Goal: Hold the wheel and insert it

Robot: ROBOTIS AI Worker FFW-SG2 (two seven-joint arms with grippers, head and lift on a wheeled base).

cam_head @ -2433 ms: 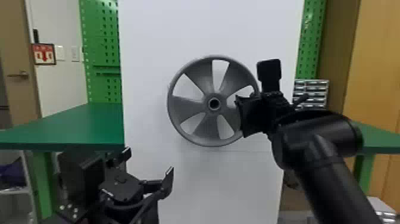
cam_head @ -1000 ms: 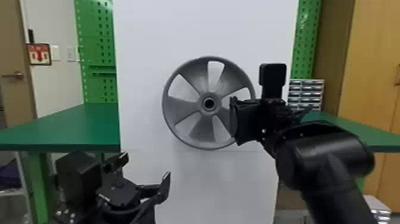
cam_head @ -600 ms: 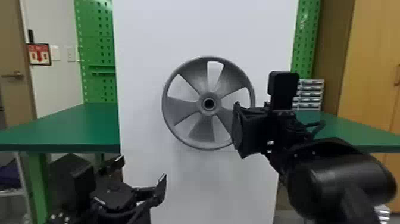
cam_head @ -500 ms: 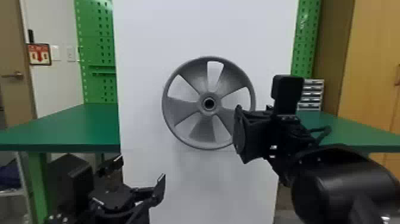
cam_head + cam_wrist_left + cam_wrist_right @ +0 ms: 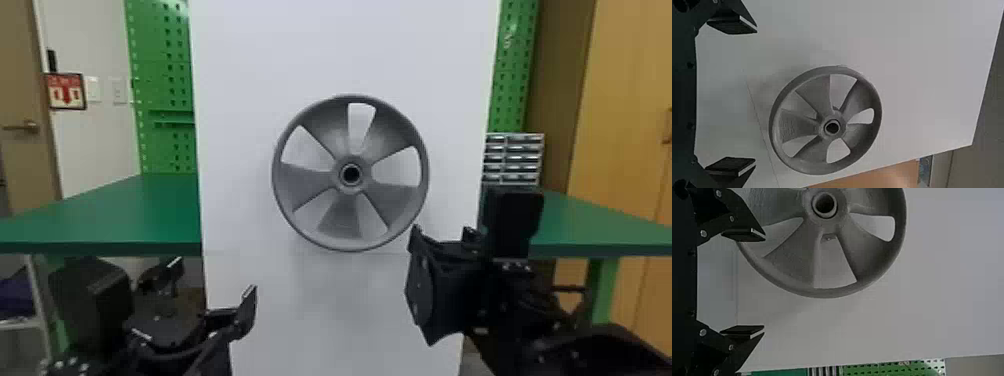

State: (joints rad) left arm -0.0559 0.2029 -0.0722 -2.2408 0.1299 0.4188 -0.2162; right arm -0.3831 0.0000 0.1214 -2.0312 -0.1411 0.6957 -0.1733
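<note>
Grey, white and green.
The board (image 5: pixel 250 75) is coloured white, the wheel (image 5: pixel 366 175) grey; at its ten o'clock, a green panel (image 5: pixel 150 75) is dotted with dark holes.

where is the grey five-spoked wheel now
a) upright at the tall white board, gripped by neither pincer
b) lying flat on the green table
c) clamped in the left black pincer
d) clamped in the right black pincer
a, since the grey wheel is upright at the white board, and the left pincer and right pincer both have their fingers spread apart, not closed on it.
</note>
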